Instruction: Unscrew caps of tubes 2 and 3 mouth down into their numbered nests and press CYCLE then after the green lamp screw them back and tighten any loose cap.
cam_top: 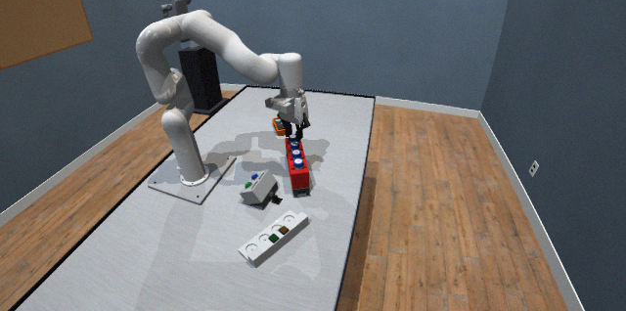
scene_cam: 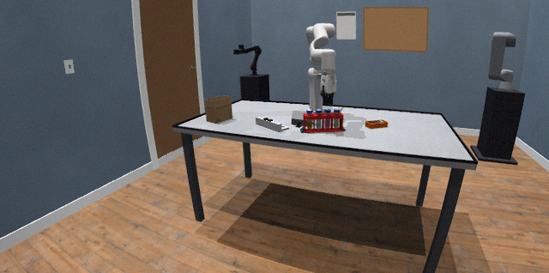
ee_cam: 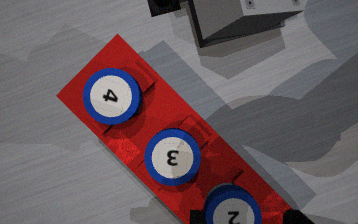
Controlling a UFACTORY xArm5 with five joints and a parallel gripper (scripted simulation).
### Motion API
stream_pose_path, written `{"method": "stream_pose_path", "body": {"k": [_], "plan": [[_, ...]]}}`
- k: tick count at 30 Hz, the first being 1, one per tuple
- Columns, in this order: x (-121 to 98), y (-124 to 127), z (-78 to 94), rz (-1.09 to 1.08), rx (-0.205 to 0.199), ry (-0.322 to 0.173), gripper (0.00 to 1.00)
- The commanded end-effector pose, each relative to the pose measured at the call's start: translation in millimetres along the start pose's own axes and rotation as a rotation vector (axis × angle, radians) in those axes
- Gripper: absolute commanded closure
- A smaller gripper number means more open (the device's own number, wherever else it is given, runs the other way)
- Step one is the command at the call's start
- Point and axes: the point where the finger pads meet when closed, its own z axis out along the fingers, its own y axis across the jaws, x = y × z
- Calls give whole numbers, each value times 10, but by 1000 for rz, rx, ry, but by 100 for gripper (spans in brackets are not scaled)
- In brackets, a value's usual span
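Observation:
The red decapping station (cam_top: 297,166) holds its tubes with blue-rimmed caps on. The wrist view shows cap 4 (ee_cam: 111,96), cap 3 (ee_cam: 172,156) and cap 2 (ee_cam: 232,209) seated on their tubes. My gripper (cam_top: 297,131) hangs just above the far end of the rack. It is open, with a dark fingertip on each side of cap 2 and a gap to it on the right side only. Cap 1 is out of the wrist view. The white cap tray (cam_top: 274,238) lies near the table's front, its nests empty and both lamps dark.
The grey key housing (cam_top: 258,188), with the blue key (cam_top: 254,176) and the green key (cam_top: 247,184), stands beside the rack's near end. An orange device (cam_top: 279,126) lies just behind the gripper. A cardboard box (scene_cam: 219,109) stands at a table corner.

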Motion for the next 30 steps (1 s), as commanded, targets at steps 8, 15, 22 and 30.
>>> {"method": "stream_pose_path", "body": {"k": [8, 15, 22, 30], "plan": [[-11, -7, 257, 0, 2, -2, 54], [-11, -7, 282, 0, 2, -2, 54], [-10, -6, 306, 0, 2, -2, 54], [-10, -6, 346, 0, 2, -2, 54]]}}
